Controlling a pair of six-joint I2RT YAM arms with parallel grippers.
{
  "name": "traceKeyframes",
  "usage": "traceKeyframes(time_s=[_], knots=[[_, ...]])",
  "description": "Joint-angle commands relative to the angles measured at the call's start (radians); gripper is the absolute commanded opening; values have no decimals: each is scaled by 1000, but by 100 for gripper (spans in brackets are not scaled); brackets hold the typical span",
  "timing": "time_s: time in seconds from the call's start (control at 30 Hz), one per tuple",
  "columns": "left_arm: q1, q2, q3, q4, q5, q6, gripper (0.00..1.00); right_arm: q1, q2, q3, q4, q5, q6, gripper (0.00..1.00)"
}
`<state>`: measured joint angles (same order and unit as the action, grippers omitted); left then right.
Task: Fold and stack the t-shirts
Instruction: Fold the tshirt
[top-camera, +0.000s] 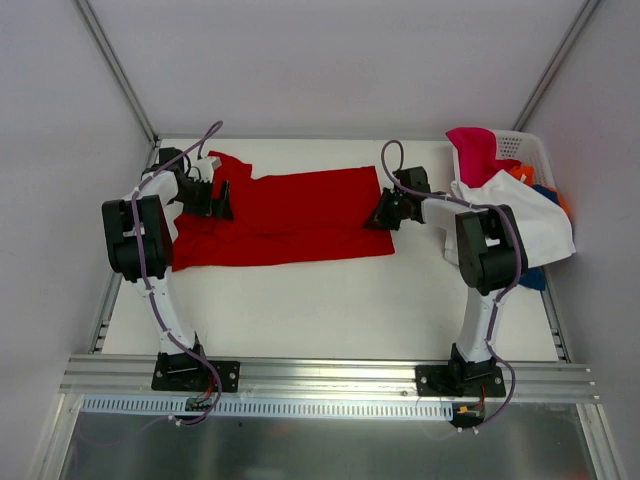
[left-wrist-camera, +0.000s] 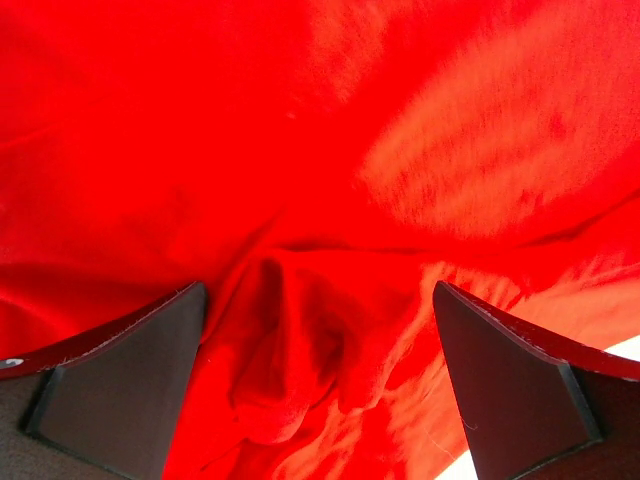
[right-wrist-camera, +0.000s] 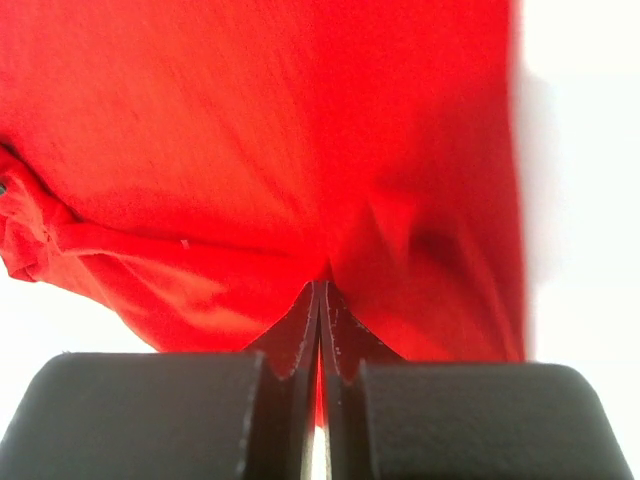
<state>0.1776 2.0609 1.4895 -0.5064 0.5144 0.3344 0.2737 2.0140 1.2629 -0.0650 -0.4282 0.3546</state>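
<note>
My right gripper (right-wrist-camera: 320, 292) clamps the red t-shirt (top-camera: 300, 215) by its edge; my left gripper (left-wrist-camera: 318, 300) gapes wide above its folds.

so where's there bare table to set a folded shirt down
The widest bare patch of table lies on the near side of the red t-shirt, out to the table's front edge. A thin strip runs behind the shirt along the back wall. The right side is crowded: the basket and the white t-shirt spilling from it.

A t-shirt (top-camera: 300, 215) lies spread mid-frame on the table (top-camera: 330, 310), left gripper (top-camera: 222, 200) at its left end, right gripper (top-camera: 376, 218) at its right edge, basket (top-camera: 527, 148) holding other tees (top-camera: 540, 225) upper right.
</note>
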Motion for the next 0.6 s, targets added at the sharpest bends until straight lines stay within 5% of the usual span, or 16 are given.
traceKeyframes(time_s=[0.0,0.27,0.47,0.5,0.53,0.57], knots=[[2,-50,-145,-214,-96,178,99,4,-162,-85,-4,37,-31,1],[3,-134,-270,-270,-87,301,98,35,-477,-397,-6,167,-28,1],[54,-295,-217,-293,139,331,95,110,-750,-520,-89,274,-32,2],[74,-351,-193,-294,204,325,96,142,-780,-513,-113,292,-48,11],[85,-375,-169,-297,231,312,98,154,-829,-510,-133,322,-51,40],[91,-398,-116,-299,255,302,99,168,-850,-505,-166,336,-55,56]])
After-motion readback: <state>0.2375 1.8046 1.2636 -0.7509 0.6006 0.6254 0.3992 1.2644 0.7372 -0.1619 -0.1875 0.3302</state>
